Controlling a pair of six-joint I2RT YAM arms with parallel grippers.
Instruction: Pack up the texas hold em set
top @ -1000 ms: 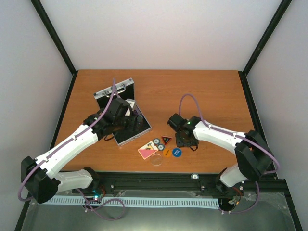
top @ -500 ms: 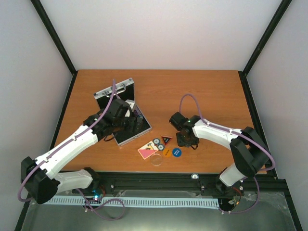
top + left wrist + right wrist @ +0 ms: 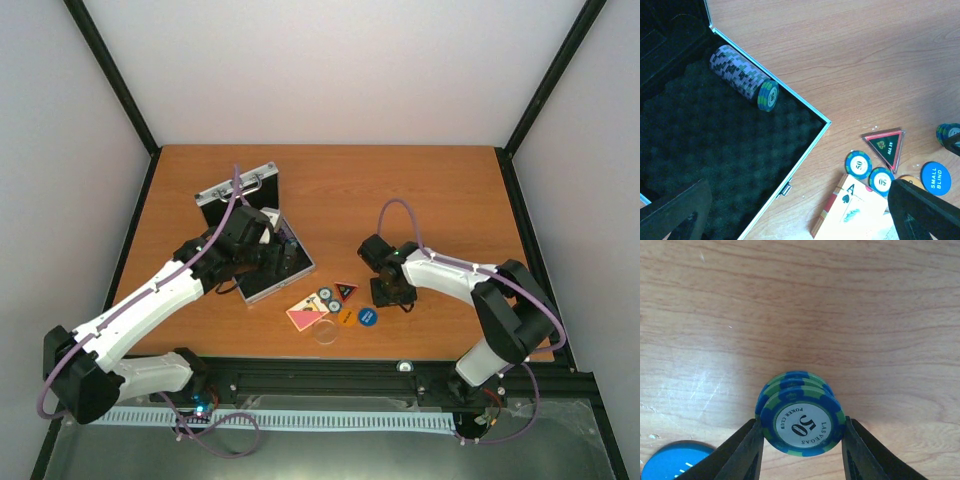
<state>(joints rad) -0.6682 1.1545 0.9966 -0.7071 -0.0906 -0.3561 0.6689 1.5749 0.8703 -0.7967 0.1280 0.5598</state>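
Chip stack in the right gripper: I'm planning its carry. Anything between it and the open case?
The triangle, two loose chips and card deck lie flat between the chip stack and the case, over which the left gripper hangs open.

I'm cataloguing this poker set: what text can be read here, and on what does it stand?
"50 LAS VEGAS POKER CLUB": chip stack
"SMALL BLIND": blue disc
"ALL IN": triangle
"50": two loose chips
"A": top card of the deck
Orange disc: lettering hidden.
Chips in the case: unreadable.
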